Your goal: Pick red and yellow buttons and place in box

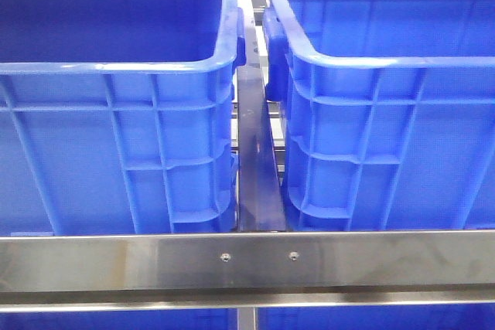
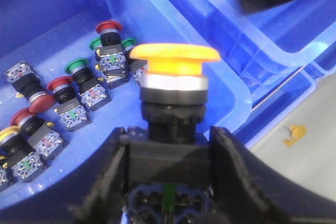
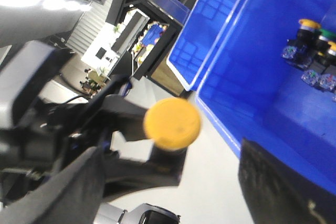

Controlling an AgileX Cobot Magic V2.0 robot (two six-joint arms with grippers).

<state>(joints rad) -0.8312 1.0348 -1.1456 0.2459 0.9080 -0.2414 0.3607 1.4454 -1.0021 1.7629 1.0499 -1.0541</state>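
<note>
In the left wrist view, my left gripper is shut on the black base of a yellow mushroom-head button, holding it upright above a blue bin. Several loose buttons lie in that bin: red, green, yellow. In the right wrist view, my right gripper is open and empty. The same yellow button shows beyond it, above the grey floor beside a blue bin that holds a few buttons. Neither gripper shows in the front view.
The front view shows two tall blue bins, left and right, with a narrow gap between them, behind a steel rail. Another blue bin's rim lies beside the held button. Shelving and clutter stand in the background.
</note>
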